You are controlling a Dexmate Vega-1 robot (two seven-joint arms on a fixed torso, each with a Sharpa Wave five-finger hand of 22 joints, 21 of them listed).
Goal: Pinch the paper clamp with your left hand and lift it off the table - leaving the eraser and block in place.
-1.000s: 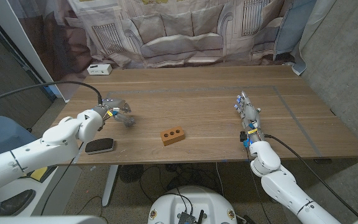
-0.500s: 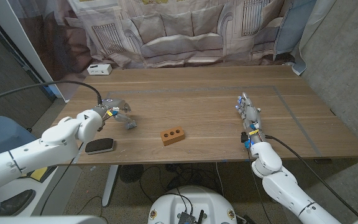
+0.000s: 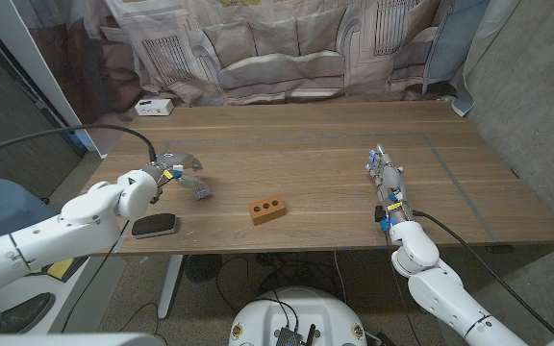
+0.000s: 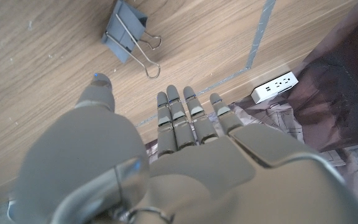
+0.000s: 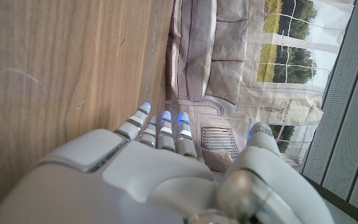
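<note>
On the table, paper clamp (image 4: 126, 38) just beyond left hand (image 4: 166, 149), untouched, fingers apart

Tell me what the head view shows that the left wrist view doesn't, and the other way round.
Head view alone: the brown block mid-table, the dark eraser near the front left edge, and the right hand on the table's right side. Left wrist view alone: close detail of the clamp, with its wire handles lying on the wood and a clear gap between it and the fingertips. Both share the left hand, open with nothing in it, the clamp, the wooden table and the white power strip at its far edge.
</note>
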